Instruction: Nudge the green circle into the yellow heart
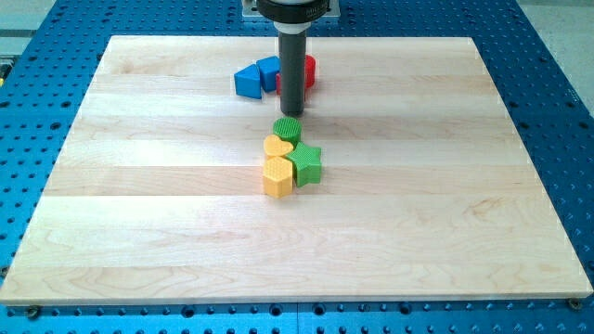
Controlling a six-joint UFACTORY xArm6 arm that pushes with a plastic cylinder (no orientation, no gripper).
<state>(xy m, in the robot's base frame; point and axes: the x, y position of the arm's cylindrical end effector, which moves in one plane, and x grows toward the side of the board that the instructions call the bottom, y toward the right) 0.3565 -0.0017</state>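
The green circle [288,129] sits near the board's middle, touching the yellow heart [277,147] just below and to its left. A green star [306,163] lies to the right of the heart, and a yellow hexagon-like block [277,176] lies below the heart, touching both. My tip [292,112] is just above the green circle in the view, very close to its top edge. The dark rod rises from there to the view's top.
A blue triangle [247,83], a blue block [269,72] and a red block [309,70] are grouped near the view's top, partly behind the rod. The wooden board [139,232] lies on a blue perforated table.
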